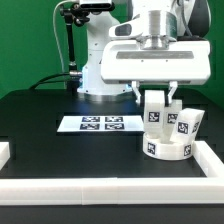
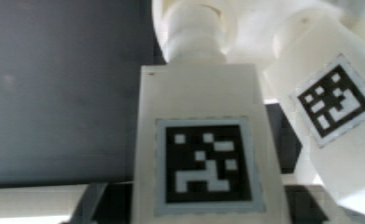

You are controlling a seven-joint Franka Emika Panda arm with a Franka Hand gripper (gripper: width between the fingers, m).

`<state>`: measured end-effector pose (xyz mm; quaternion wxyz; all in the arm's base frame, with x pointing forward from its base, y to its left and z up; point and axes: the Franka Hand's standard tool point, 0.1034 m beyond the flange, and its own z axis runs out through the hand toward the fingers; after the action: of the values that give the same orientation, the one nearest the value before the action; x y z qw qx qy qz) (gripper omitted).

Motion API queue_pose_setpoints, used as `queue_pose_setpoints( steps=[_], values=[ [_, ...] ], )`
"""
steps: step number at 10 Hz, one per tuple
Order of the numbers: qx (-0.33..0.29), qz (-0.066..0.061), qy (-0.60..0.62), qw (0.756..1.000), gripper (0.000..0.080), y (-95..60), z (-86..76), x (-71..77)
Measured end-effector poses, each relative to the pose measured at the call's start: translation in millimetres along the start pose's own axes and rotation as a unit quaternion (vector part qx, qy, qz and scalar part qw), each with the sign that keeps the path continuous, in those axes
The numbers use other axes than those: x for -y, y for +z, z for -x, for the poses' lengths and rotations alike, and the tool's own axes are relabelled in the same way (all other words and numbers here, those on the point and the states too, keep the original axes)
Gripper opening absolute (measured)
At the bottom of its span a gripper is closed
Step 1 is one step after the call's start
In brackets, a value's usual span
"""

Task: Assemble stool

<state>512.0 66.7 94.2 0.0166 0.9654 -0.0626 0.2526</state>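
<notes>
Beside the white border rail point(image 1: 212, 160) on the exterior view's right, the round white plastic disc seat point(image 1: 166, 150) lies flat — two white blocky tagged legs stand on it. The gripper point(image 1: 158, 97) fingers clamp a third tagged leg point(image 1: 154, 113), upright over the seat — contact there unclear.

leg point(image 2: 200, 95): white plastic, smooth, matt | seat point(image 1: 166, 151): same white plastic | tag point(image 2: 205, 165): flat black-and-white print | table point(image 1: 40, 140): black, matt
</notes>
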Motion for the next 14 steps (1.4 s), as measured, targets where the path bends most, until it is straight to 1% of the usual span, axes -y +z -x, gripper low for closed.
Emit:
queue_pose_setpoints(
  steps=[4,5,10,11,12,13,14],
  values=[
    [-0.005,0.002,-0.001,1.000,0.0338,0.5,0.5,-2.5],
    [-0.003,0.008,-0.004,1.000,0.0338,6.0,8.4,-6.3],
    [-0.011,0.010,-0.006,1.000,0.0338,5.9,9.8,-7.0],
    [-0.002,0.008,-0.004,1.000,0.0338,6.1,9.0,-5.7],
    [0.008,0.007,-0.004,1.000,0.0338,7.8,12.2,-5.5],
    [0.010,0.008,-0.005,1.000,0.0513,7.9,12.6,-5.8],
    [0.024,0.006,-0.004,1.000,0.0606,7.7,13.8,-7.7]
  ],
)
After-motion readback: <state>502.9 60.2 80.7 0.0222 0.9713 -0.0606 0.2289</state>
